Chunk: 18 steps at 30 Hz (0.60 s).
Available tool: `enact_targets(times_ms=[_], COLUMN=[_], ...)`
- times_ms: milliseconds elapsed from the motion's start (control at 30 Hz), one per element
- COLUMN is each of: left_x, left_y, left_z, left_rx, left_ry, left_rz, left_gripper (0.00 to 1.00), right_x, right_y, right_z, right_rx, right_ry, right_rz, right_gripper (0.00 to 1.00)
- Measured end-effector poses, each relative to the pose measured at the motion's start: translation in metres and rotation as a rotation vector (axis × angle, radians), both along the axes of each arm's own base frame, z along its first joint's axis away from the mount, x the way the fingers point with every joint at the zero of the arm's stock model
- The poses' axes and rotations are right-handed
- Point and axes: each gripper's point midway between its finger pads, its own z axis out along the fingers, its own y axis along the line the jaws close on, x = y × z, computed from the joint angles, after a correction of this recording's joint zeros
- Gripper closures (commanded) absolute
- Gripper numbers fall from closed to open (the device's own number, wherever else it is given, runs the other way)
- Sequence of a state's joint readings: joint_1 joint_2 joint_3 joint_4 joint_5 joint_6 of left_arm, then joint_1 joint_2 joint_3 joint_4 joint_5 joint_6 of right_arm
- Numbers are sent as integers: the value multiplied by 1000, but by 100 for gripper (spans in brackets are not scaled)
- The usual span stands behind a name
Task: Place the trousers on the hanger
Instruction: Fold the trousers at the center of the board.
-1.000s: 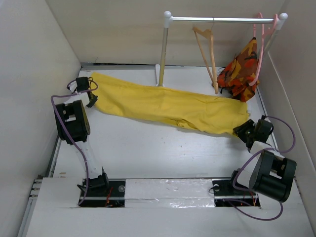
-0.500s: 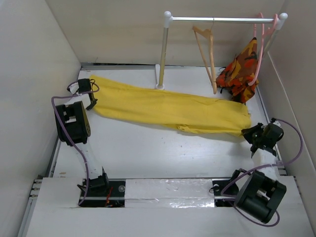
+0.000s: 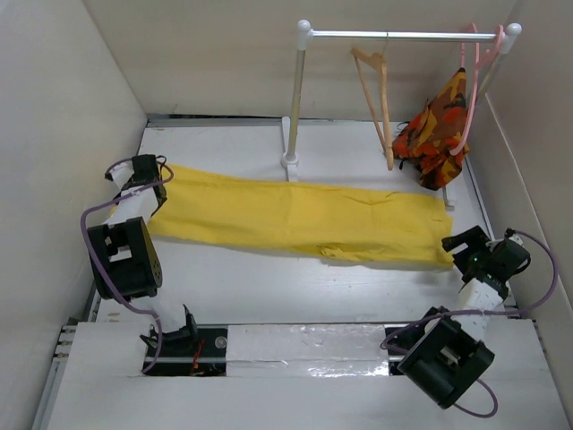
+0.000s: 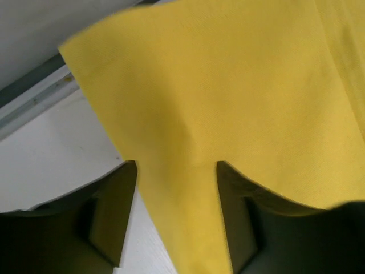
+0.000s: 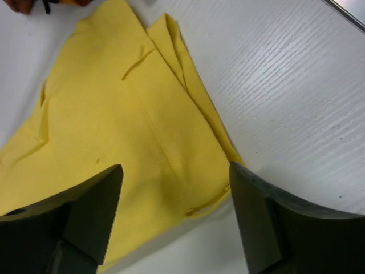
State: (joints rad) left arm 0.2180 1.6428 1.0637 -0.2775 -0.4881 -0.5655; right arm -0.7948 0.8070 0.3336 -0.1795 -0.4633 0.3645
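- On table (image 3: 269,296): trousers (image 3: 295,213) lie flat, stretched out L to R across the middle, one end by each arm.
- L gripper (image 4: 177,164): fingers apart. Yellow cloth runs thru the gap, not pinched, so it holds nothing.
- R gripper (image 5: 175,167): fingers wide apart over corner of trousers. Cloth flat on table, no grip.
- Hanger (image 3: 386,107) hangs by its hook on rail (image 3: 403,36) at back R, apart from trousers.
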Motion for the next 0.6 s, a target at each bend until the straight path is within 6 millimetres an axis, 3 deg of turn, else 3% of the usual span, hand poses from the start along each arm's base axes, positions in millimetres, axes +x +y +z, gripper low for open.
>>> enact_targets(times_ms=[33,167,267,400,500,600], left_x=[-1,1,19,41,43,30], left_y=[2,-4,-39,-127,-207,-276], left_z=[4,22,67,125,146,140], left_rx=[11,9,11,-20,-83,-163], left_ry=[-3,-55,-198,-393,-481,-522], left_rz=[6,-12,-122,-353,-541,-694], left_gripper=[37,41,54,91,100,100], right_x=[0,-2,-3,5,15,27], right_y=[-1,1,5,2,3,10], right_z=[-4,-24,-34,-32,-31,-33], right_rx=[9,51,80,98,120,147], right_ry=[10,49,53,14,-13,-29], right_rz=[0,-1,-7,-17,-18,3], right_gripper=[0,0,0,0,4,44])
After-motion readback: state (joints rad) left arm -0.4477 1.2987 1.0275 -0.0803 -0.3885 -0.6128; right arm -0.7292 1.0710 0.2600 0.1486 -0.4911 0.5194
